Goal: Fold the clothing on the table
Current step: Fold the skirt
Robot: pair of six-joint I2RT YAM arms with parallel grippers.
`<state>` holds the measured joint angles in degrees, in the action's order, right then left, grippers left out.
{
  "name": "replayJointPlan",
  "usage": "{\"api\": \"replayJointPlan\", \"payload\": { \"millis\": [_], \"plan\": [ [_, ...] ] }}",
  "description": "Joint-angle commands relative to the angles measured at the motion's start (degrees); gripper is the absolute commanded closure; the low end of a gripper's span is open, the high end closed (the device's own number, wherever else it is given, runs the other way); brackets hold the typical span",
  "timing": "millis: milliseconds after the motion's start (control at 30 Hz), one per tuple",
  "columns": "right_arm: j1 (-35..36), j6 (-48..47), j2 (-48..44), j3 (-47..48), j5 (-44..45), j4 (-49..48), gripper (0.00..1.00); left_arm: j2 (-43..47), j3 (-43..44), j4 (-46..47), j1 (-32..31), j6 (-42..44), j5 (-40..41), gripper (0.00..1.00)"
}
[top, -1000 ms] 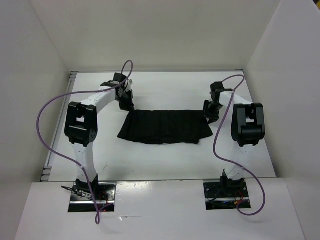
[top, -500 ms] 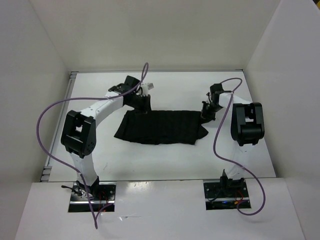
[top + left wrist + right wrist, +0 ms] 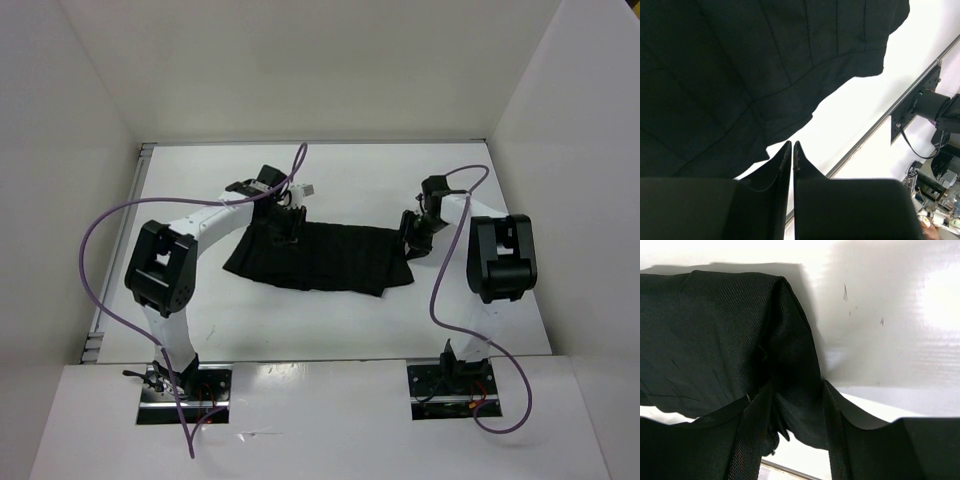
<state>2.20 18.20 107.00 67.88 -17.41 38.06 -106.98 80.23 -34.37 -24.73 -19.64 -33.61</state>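
Black pleated skirt [image 3: 330, 258] lies spread left to right in the middle of the table [image 3: 330, 325]. Right gripper [image 3: 792, 390] at its right end, clamped on a raised fold. Left gripper [image 3: 792, 145] over its far-left edge, jaws nearly together, nothing between.

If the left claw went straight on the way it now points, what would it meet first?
Probably the clothing: the left claw points at its hem edge, with only a sliver of bare table before the fabric. Depth is unclear, so the table could come first.
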Motion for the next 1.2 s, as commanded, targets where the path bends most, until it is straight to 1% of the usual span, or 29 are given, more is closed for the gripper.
{"api": "replayJointPlan", "payload": {
  "millis": [0,133,233,333,400,533,700,900,967,1100,1167],
  "plan": [
    [-1.0,1.0,-4.4,-1.7,-0.4,-1.0,0.50,-0.6,-0.8,1.0,-0.5,-0.1,-1.6,0.91],
    [-2.7,2.0,-8.3,-2.8,-0.4,-1.0,0.50,-0.6,-0.8,1.5,-1.0,-0.1,-1.6,0.91],
    [-4.0,2.0,-10.1,-2.8,-3.0,-1.0,0.50,-0.6,-0.8,1.5,-1.0,-0.1,-1.6,0.91],
    [-4.0,2.0,-10.7,-4.1,-5.2,-2.3,0.47,-0.6,-0.2,1.0,-1.0,-0.1,-1.6,0.90],
    [-4.0,1.5,-10.1,-5.5,-7.4,-2.9,0.46,-0.6,-0.2,1.0,-1.0,-0.1,-1.6,0.90],
    [-4.5,1.0,-7.8,-6.9,-7.4,-4.7,0.44,-0.6,-0.2,0.4,-1.0,-0.1,-1.6,0.90],
    [-5.0,-1.1,-6.0,-8.6,-15.4,-6.4,0.42,-0.6,-0.2,0.4,-1.0,0.4,-1.6,0.90],
    [-5.0,-1.6,-5.5,-8.6,-14.6,-6.4,0.42,-0.6,-0.8,0.4,-1.0,0.4,-1.1,0.90],
    [-5.0,-1.6,-5.5,-8.6,-15.6,-7.5,0.42,-0.6,-0.8,-0.1,-1.0,0.4,-1.1,0.90],
    [-5.0,-1.6,-3.5,-8.6,-16.8,-7.5,0.42,-0.6,-1.3,-0.1,-1.0,0.4,-1.1,0.90],
    [-4.5,-1.6,-2.9,-8.6,-15.8,-7.5,0.42,-0.6,-1.3,-0.1,-1.0,0.4,-1.1,0.90]
  ]
}}
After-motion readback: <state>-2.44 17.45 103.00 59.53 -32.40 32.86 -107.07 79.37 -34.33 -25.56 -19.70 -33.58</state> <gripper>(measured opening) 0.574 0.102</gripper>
